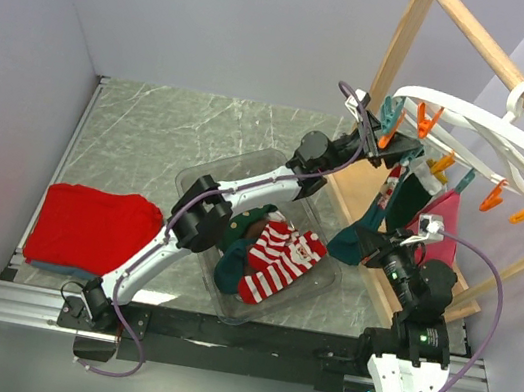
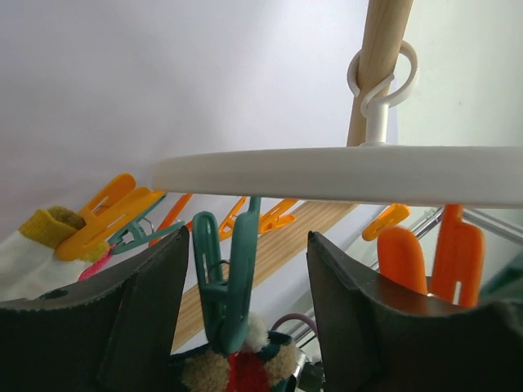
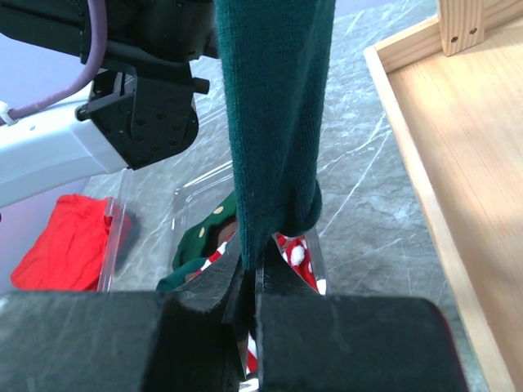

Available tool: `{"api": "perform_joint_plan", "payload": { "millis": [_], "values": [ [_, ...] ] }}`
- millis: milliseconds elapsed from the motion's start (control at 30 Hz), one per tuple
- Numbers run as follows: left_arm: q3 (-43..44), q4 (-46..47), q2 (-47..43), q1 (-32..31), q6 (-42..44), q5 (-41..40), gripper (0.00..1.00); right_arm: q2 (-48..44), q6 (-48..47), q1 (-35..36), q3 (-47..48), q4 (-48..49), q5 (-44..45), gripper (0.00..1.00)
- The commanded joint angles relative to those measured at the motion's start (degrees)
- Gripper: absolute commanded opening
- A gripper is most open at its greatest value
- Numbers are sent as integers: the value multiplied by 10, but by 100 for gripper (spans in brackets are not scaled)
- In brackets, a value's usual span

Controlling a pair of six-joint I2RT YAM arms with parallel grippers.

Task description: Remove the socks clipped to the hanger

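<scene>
Right claw (image 3: pixel 249 273) is clamped on the lower end of the dark green sock (image 3: pixel 274 122) hanging from the hanger (image 2: pixel 327 175), while the left claw (image 2: pixel 247 238), jaws apart, straddles a teal peg (image 2: pixel 227 286) under its rim, so squeezing that peg open seems next.

Dark green knitted sock (image 3: pixel 274 122) between black right fingers (image 3: pixel 196 322), teal plastic peg (image 2: pixel 233 278) between left fingers (image 2: pixel 139 327), white plastic ring hanger (image 2: pixel 343 174) above
</scene>
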Motion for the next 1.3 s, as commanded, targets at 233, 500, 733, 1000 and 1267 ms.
{"api": "perform_joint_plan", "payload": {
  "millis": [233,500,733,1000,1267],
  "values": [
    [-25,82,-47,10,-36,13,52,-3,-1,0,30,-32,-63,0],
    [-15,89,-49,11,-44,12,45,-6,-2,0,27,-38,-58,0],
    [-13,82,-55,11,-36,11,33,-11,-2,0,28,-44,-54,0],
    [-16,60,-66,11,-13,18,15,-16,2,-1,25,-53,-49,0],
    [-53,26,-96,11,22,34,52,9,23,-1,7,-16,-76,0]
  ]
}}
